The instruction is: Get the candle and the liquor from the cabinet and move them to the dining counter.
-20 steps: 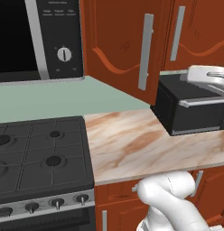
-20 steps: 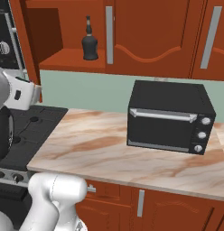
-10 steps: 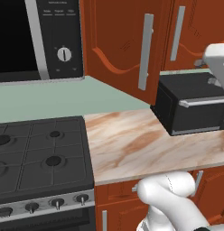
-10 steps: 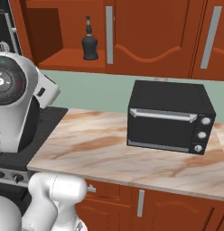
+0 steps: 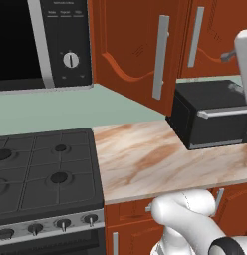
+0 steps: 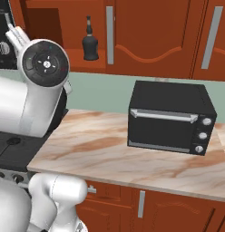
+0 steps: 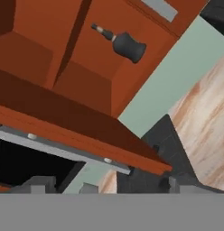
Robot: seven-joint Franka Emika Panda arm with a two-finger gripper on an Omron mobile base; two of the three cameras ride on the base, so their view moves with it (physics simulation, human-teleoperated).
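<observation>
Hand view | bottle (image 7: pixel 127 45) stands on open cabinet (image 7: pixel 86 81) shelf, well apart from my fingers (image 7: pixel 109 186), spread empty | I judge it rigid, slick, breakable; I'd grip the bulbous body, not the neck.

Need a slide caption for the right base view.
Black liquor bottle stands in the open wall cabinet, above a marble-look worktop with a toaster oven.

The small labels on the microwave (image 5: pixel 43 45) panel look too blurred to read.
</observation>
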